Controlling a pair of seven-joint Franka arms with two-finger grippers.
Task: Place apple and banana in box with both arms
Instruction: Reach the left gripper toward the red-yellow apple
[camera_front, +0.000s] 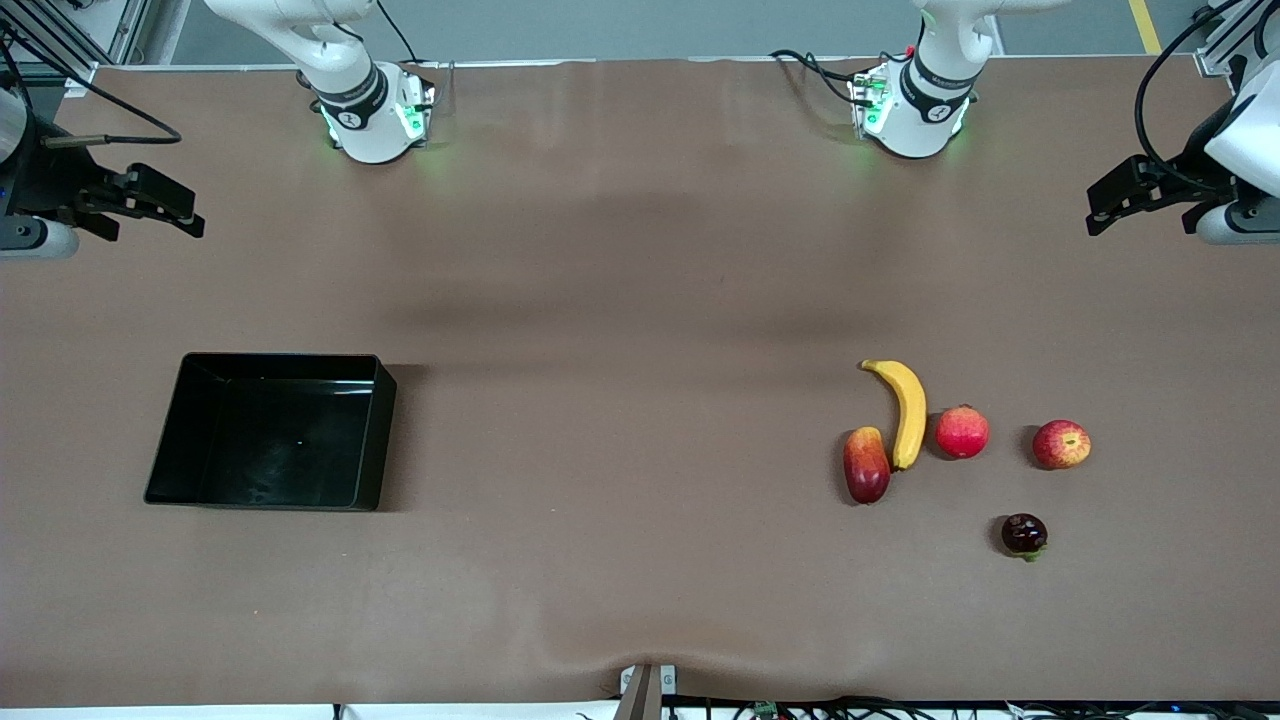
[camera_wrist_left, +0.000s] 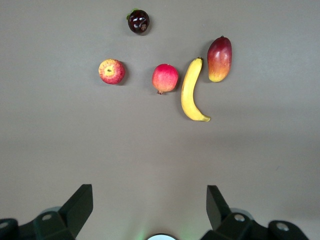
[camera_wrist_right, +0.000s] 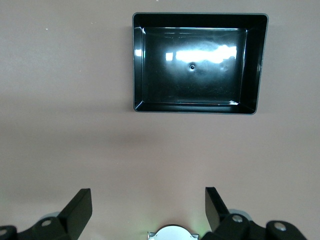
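The apple (camera_front: 1061, 444), red with yellow patches, lies toward the left arm's end of the table. The yellow banana (camera_front: 908, 410) lies beside it, with a pinkish-red round fruit between them. The black box (camera_front: 382, 430) sits empty toward the right arm's end. The left wrist view shows the apple (camera_wrist_left: 111, 71) and the banana (camera_wrist_left: 191, 90). The right wrist view shows the box (camera_wrist_right: 138, 65). My left gripper (camera_front: 1100, 205) (camera_wrist_left: 148, 205) hangs open and empty, high over the table's left-arm end. My right gripper (camera_front: 185, 212) (camera_wrist_right: 148, 205) hangs open and empty, high over the right-arm end.
A pinkish-red round fruit (camera_front: 962, 431) lies between banana and apple. An elongated red-yellow fruit (camera_front: 866, 464) lies close to the banana's nearer tip. A small dark fruit (camera_front: 1024, 534) lies nearer the front camera than the apple. The arm bases (camera_front: 915, 100) stand at the table's top edge.
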